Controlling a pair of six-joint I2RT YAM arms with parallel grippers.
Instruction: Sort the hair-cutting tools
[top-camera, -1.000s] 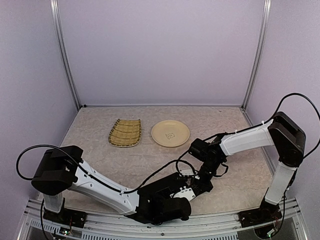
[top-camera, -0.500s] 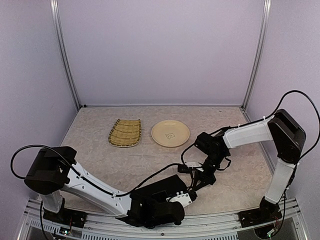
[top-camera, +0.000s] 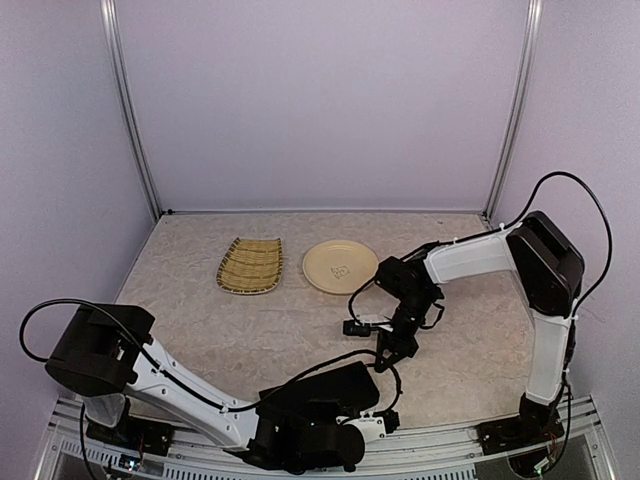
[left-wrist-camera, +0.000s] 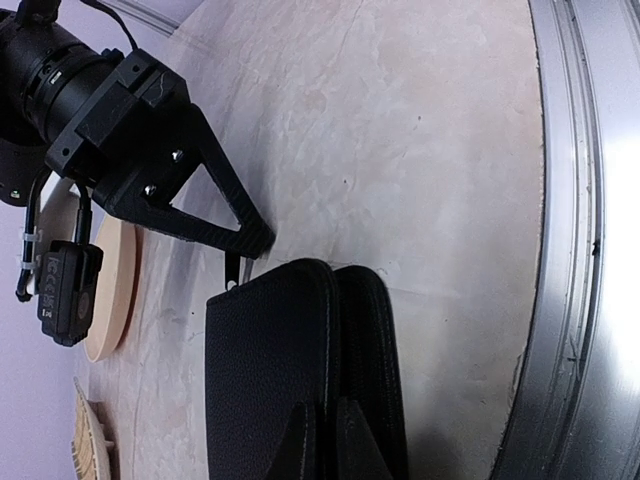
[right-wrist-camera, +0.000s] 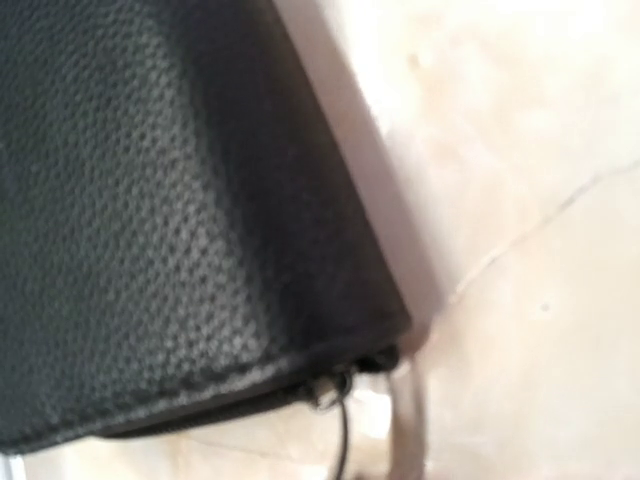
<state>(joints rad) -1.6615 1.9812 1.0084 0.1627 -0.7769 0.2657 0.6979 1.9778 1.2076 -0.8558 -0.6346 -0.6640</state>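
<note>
A black zip case (left-wrist-camera: 300, 370) lies on the table near the front edge, seen also in the top view (top-camera: 335, 382). My left gripper (left-wrist-camera: 322, 403) is shut on the case's near edge, one finger on each side of its seam. My right gripper (left-wrist-camera: 255, 240) comes down at the case's far end with its fingers pinched together on the small zip pull (left-wrist-camera: 232, 270). In the right wrist view the case (right-wrist-camera: 170, 200) fills the upper left and the zip pull (right-wrist-camera: 330, 392) hangs at its corner. The hair-cutting tools show in no view.
A woven bamboo tray (top-camera: 251, 265) and a cream plate (top-camera: 341, 266) sit side by side at the back of the table. The metal rail (left-wrist-camera: 575, 250) of the table's front edge runs close to the case. The left arm's cable (top-camera: 362, 300) loops above the case.
My left gripper has tightened on the case and drawn back toward the front edge. The right arm has moved toward the back of the table, its gripper staying at the case's far end.
</note>
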